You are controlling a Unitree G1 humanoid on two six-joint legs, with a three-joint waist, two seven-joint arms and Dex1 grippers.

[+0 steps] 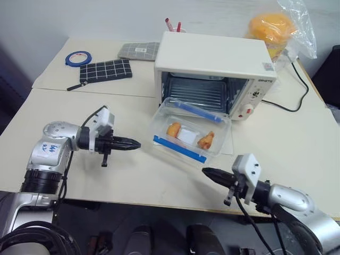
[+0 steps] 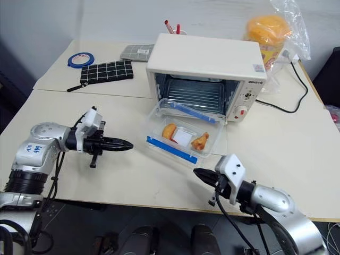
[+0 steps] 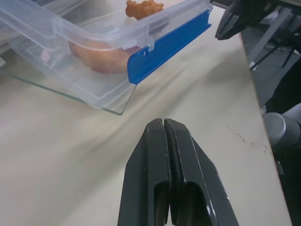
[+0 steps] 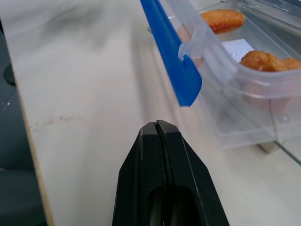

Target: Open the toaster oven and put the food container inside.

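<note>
The cream-white toaster oven (image 1: 212, 56) stands at the back of the table with its glass door (image 3: 61, 92) folded down flat and the wire rack visible inside. The clear food container (image 1: 188, 130) with blue clip strips and orange food pieces rests on that lowered door, in front of the oven's mouth. My left gripper (image 1: 135, 143) is shut and empty, pointing at the container from its left, a short gap away. My right gripper (image 1: 206, 171) is shut and empty too, just in front of the container's near blue strip (image 4: 174, 61), near the table's front edge.
A black grid pouch (image 1: 105, 70), a grey pouch (image 1: 139, 51) and a blue tape roll (image 1: 78, 58) lie at the back left. An orange item in a plastic bag (image 1: 276, 29) sits behind the oven's right side. A black power cable (image 1: 297, 90) runs along the right.
</note>
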